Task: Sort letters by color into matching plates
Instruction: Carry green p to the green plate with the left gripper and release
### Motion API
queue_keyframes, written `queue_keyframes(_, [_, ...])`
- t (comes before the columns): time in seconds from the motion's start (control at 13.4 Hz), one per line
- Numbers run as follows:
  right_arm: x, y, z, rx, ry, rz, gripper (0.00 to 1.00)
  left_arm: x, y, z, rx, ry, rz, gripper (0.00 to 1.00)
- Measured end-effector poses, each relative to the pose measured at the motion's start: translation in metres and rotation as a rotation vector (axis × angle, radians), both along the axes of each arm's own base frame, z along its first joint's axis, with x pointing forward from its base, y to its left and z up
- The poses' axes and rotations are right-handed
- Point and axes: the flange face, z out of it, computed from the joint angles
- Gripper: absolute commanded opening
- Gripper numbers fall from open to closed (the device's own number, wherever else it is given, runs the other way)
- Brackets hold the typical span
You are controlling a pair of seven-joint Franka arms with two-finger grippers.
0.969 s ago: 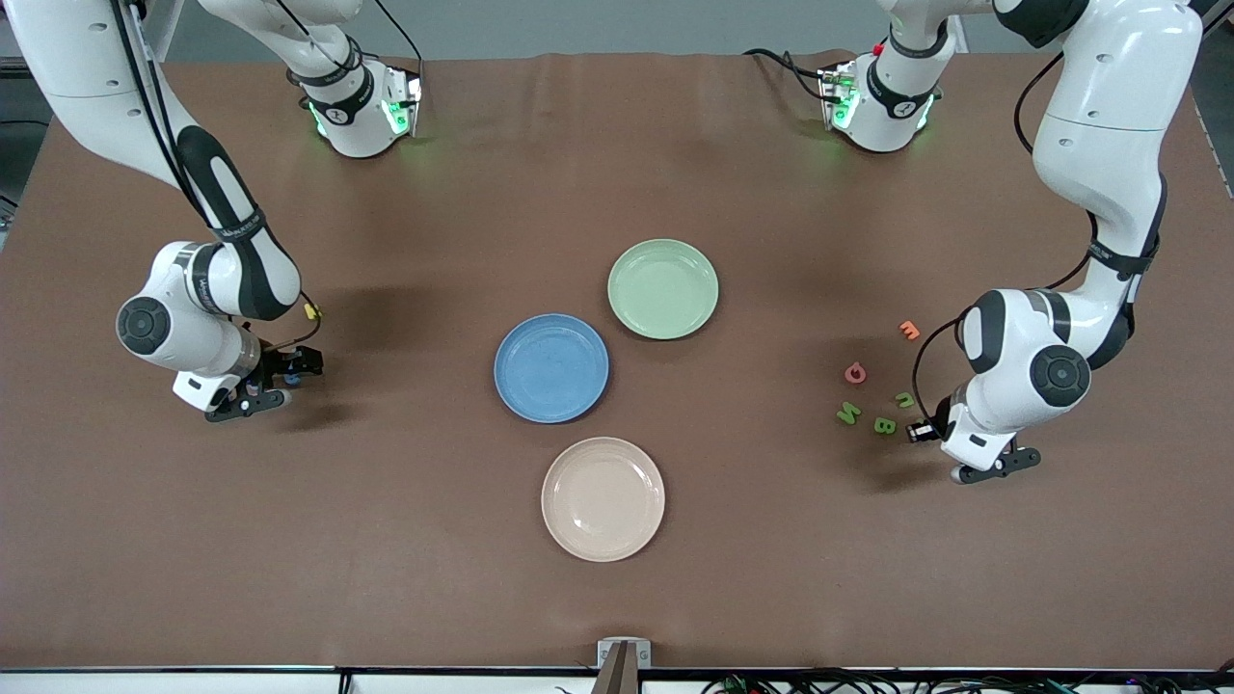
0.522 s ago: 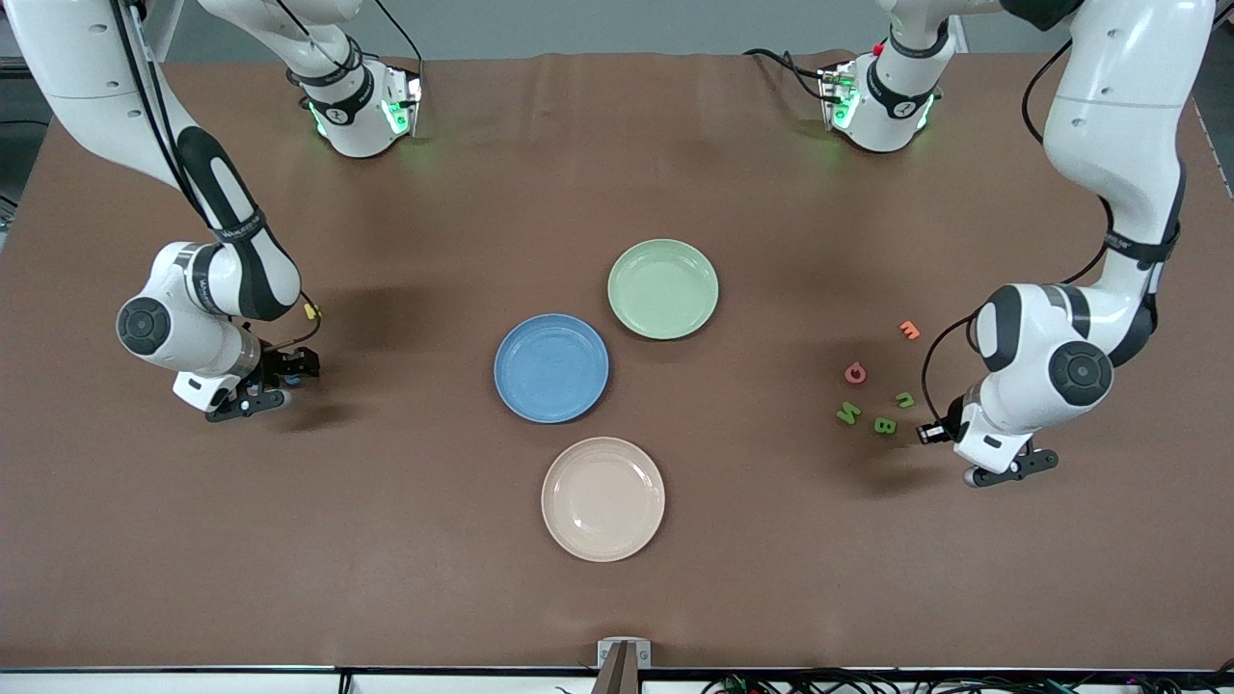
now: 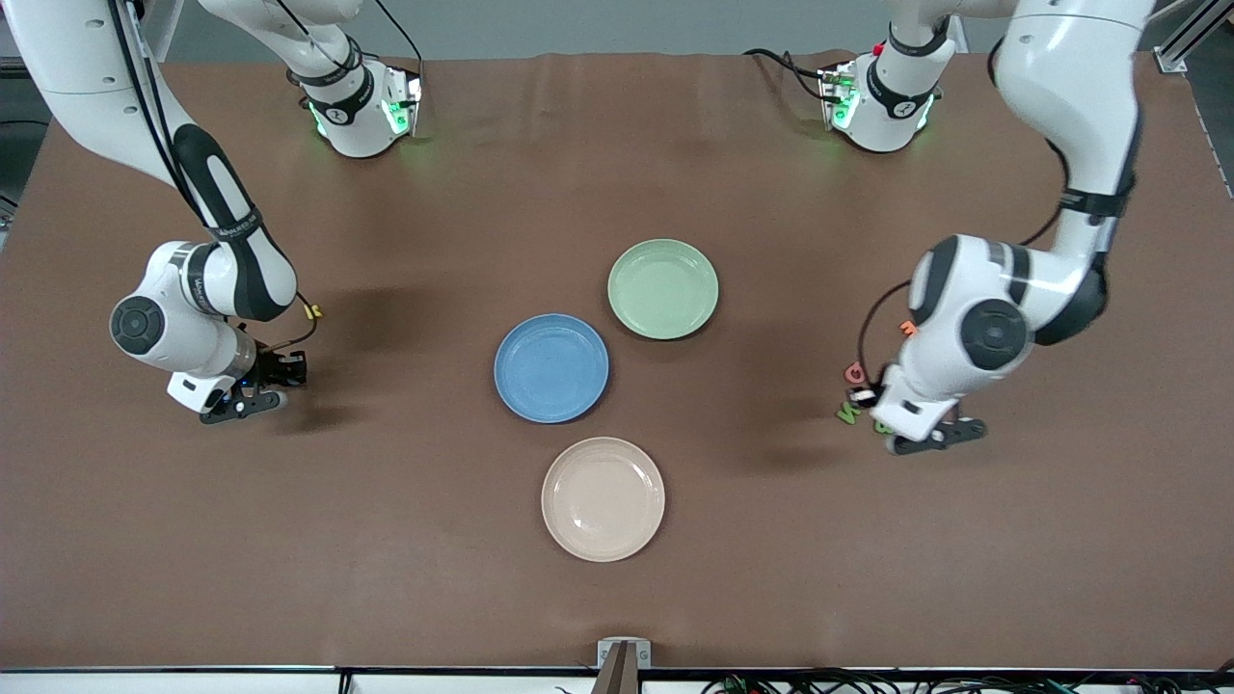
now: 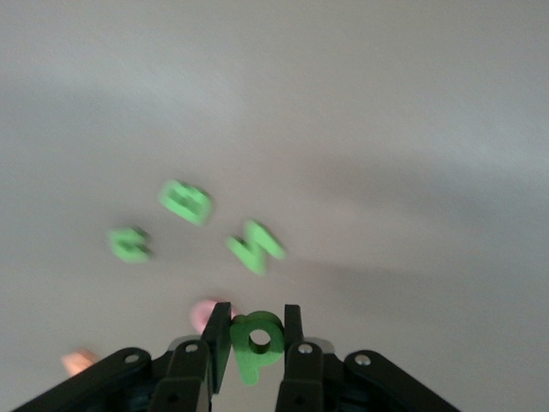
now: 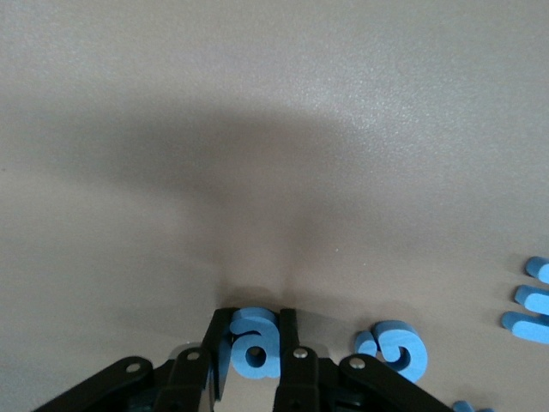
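My left gripper (image 4: 256, 311) is shut on a green letter (image 4: 249, 367) and hangs over the other letters at the left arm's end of the table. Three more green letters (image 4: 256, 246) lie on the cloth below it; in the front view one green letter (image 3: 848, 413) shows beside my left gripper (image 3: 927, 436). Low at the table at the right arm's end, my right gripper (image 5: 256, 312) is shut on a blue letter (image 5: 257, 330), with another blue letter (image 5: 393, 350) beside it. The blue plate (image 3: 550, 367) and green plate (image 3: 663, 288) sit mid-table with nothing in them.
A cream-beige plate (image 3: 603, 498) lies nearer the front camera than the blue plate. A pink letter (image 3: 854, 371) and an orange letter (image 3: 907, 328) lie by the green ones. More blue letters (image 5: 532, 309) lie at the edge of the right wrist view.
My right gripper has closed on the blue letter. The left arm, still shut on its green letter, has swung toward the middle of the table and now hangs over the letter group.
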Motion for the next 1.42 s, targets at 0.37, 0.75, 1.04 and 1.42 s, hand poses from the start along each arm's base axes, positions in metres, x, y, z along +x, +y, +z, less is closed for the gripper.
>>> queue_keyframes(0.37, [0.002,0.001,0.002,0.0,-0.001,0.003,0.15,-0.062,-0.122,-0.027,0.045,0.025,0.12,0.0])
queue_keyframes(0.75, [0.019,0.038,0.043,-0.001,0.067,-0.039,0.15,-0.116,-0.191,-0.036,0.044,0.048,0.232,0.0])
queue_keyframes(1.04, [0.015,0.114,0.066,-0.033,0.09,-0.122,0.15,-0.161,-0.234,-0.046,0.003,0.049,0.317,0.21])
queue_keyframes(1.42, [-0.009,0.241,0.072,-0.093,0.078,-0.284,0.15,-0.187,-0.249,-0.064,0.03,0.063,0.416,1.0])
